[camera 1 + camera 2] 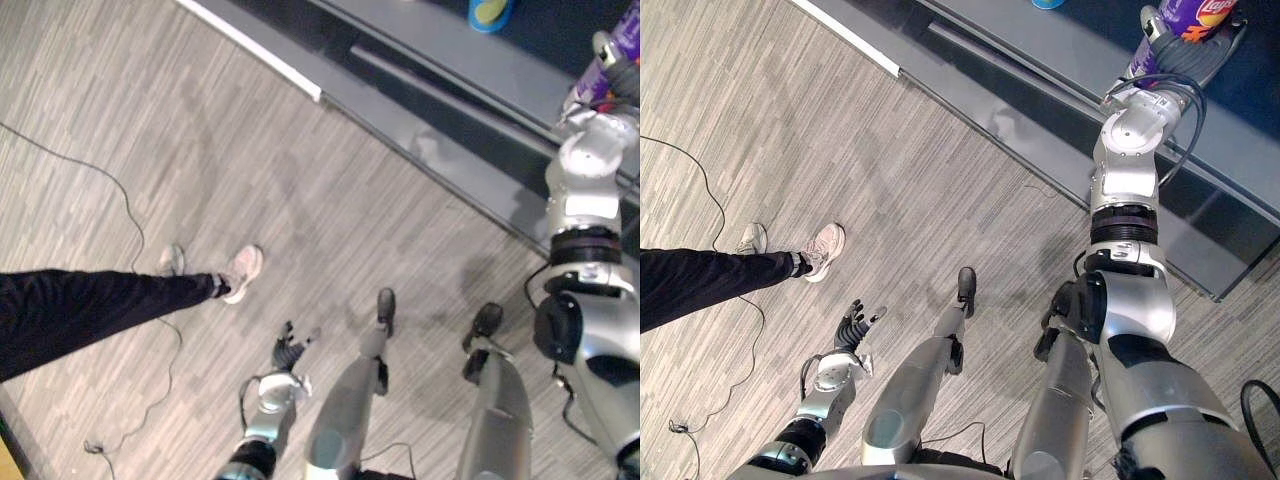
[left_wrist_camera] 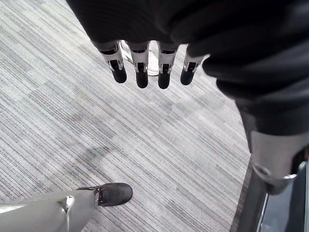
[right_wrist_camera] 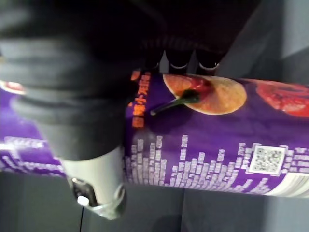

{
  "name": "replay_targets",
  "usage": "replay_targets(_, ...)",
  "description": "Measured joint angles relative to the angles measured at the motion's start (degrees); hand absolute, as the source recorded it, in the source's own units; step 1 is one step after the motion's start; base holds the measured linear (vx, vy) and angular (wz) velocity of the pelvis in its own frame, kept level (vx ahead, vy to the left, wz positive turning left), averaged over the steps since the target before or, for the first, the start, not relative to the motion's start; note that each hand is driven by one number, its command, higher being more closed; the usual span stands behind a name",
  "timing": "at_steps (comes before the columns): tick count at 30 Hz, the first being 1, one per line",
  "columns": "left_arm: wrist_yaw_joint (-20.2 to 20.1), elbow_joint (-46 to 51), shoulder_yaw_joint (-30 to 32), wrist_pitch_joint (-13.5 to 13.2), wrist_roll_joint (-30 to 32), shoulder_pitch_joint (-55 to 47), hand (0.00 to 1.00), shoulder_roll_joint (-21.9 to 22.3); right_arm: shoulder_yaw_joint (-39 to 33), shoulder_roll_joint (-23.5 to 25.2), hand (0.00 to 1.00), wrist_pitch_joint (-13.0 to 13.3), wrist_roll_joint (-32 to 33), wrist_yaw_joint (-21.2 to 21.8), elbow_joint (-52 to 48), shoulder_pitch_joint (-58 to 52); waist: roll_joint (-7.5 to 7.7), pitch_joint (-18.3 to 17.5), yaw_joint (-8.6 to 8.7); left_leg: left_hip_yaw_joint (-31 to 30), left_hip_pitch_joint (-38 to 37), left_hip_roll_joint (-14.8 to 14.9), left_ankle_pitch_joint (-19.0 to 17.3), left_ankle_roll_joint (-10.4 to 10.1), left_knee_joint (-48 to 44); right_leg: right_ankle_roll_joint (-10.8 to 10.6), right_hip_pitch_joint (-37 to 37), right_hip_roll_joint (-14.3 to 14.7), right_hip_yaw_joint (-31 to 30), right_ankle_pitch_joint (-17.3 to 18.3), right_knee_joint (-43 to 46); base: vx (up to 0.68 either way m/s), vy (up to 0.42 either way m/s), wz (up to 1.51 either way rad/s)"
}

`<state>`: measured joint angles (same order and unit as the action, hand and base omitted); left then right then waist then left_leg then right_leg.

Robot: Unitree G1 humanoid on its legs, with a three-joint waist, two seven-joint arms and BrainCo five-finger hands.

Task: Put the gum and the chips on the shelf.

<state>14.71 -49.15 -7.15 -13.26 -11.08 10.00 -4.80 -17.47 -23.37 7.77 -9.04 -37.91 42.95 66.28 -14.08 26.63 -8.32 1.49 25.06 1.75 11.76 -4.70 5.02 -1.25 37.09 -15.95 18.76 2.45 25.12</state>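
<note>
Floor (image 1: 300,200): grey striped boards, with a dark grey shelf (image 1: 1040,55) running across from 12 to 3 o'clock.

Item 1, chips (image 3: 217,140): a purple tube at 1 o'clock over the shelf, in the right hand (image 3: 91,96). Fingers (image 3: 181,59) curl over the tube's wall and the thumb closes on the other side. Whether the tube rests on the board cannot be told.
- Handling, judged: light, stiff, thin-walled enough to dent, and glossy, so likely slick. A wrap round mid-body suits it best.
- Label: pictures of a chip and a red chilli, blocks of small white print, orange characters, and a square code. The brand name Lay's is legible; the small print is not.

Item 2, blue item (image 1: 490,12): on the shelf at 12 o'clock. It may be the gum, but this cannot be told.

Item 3, left hand (image 1: 288,350): at 7 o'clock, hanging over the floor with fingers straight and slightly spread, holding nothing.

Item 4, person's leg (image 1: 90,305): at 9 o'clock, in dark trousers and a pale shoe.
</note>
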Motion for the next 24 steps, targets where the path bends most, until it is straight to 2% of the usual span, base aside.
replay_targets(9, -0.41, 0.14, -0.47, -0.01, -0.01, 0.4, 0.0, 0.0, 0.49, -1.81, 1.0, 0.36, -1.21, -0.42, -1.1, 0.66, -0.14, -0.1, -0.52, -0.15, 1.69, -0.22, 0.15, -0.07, -0.06, 0.11, 2.18, -0.42, -0.15, 0.46, 1.13, -0.02, -0.054, 0.02)
replay_targets(12, -0.55, 0.25, -0.89, -0.01, -0.03, 1.22, 0.0, -0.01, 0.52, -3.46, 1.0, 0.48, -2.02, -0.47, -1.19, 0.73, -0.31, -0.22, -1.28, -0.25, 2.0, -0.4, 0.28, -0.23, 0.1, 0.17, 3.2, -0.81, -0.35, 1.23, 2.44, -0.02, -0.07, 0.04)
replay_targets(24, -1.47, 1.66, -2.16, -0.02, -0.11, 1.2, 0.0, 0.05, 0.54, -5.11, 1.0, 0.54, -2.1, -0.68, -0.92, 0.99, -0.32, -0.23, -1.23, -0.41, 2.24, -0.61, 0.41, -0.33, 0.36, 0.18, 4.02, -1.26, -0.39, 1.98, 3.55, -0.01, -0.055, 0.01)
